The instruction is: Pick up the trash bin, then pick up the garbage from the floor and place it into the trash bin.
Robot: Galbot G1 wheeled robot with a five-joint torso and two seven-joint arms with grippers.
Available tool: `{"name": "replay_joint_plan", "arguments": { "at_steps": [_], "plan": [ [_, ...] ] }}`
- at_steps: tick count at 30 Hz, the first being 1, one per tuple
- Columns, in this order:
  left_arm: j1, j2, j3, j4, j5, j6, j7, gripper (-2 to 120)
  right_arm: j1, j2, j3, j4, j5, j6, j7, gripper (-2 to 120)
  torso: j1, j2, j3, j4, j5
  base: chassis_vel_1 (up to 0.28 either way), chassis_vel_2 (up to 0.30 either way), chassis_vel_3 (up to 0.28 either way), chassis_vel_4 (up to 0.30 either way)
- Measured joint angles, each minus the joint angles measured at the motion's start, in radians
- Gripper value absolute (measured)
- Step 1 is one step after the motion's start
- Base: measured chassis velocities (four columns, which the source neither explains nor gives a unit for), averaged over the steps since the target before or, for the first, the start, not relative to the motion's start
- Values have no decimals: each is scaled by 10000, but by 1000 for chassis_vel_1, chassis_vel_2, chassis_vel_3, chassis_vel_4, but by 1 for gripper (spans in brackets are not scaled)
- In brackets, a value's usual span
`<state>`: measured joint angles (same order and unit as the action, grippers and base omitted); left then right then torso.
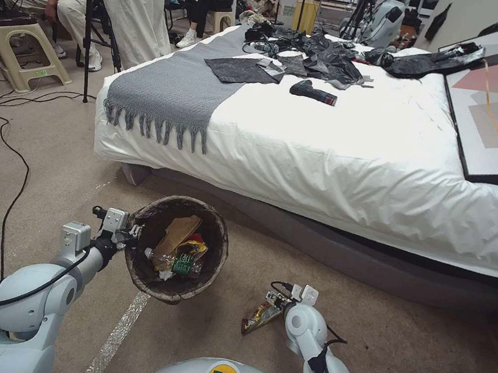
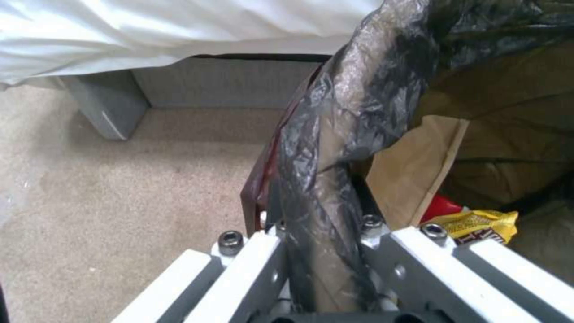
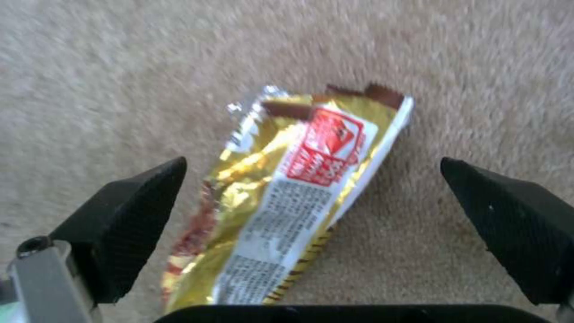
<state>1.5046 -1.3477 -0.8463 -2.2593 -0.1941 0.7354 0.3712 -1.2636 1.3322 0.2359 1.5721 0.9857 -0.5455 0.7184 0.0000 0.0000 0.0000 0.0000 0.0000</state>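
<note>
Left gripper (image 1: pixel 131 233) clamps trash bin (image 1: pixel 215 250) rim; right gripper (image 3: pixel 311 215), fingers spread wide, straddles gold wrapper (image 3: pixel 287 202) on carpet (image 3: pixel 119 67).

Both arms are glossy white-grey shells with fat rounded joints, and a loose black cable loops along the outside of each. The left gripper (image 1: pixel 131 233) sits on a boxy silver-white block with a black collar; up close its fingers (image 2: pixel 251 269) are pale flat bars with dark hex-socket screws on top. The right gripper (image 3: pixel 311 215) has black wedge-shaped pads (image 3: pixel 128 215) with a fine cross-hatched texture, plus a grey metal bracket with one black screw. At the bottom centre of the head view, the torso is white with a round yellow badge and a dark screen.
</note>
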Motion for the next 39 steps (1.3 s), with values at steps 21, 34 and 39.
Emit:
{"name": "replay_joint_plan", "arguments": {
  "at_steps": [21, 34, 39],
  "plan": [
    [18, 12, -18, 1, 26, 0, 86, 0, 196, 241, 19, -1002, -21, -86, -247, 84, -3, 7, -3, -6, -19, 0, 0, 0, 0],
    [-41, 64, -6, -5, 38, 0, 124, 0, -33, 20, -18, -570, 27, -20, -222, 72, 0, -1, 1, 3, 12, 0, 0, 0, 0],
    [-40, 88, -24, 26, 50, 0, 132, 0, -327, -32, -34, -24, 196, -69, -42, 52, 0, -2, 2, 2, 14, 0, 0, 0, 0]
  ]
}}
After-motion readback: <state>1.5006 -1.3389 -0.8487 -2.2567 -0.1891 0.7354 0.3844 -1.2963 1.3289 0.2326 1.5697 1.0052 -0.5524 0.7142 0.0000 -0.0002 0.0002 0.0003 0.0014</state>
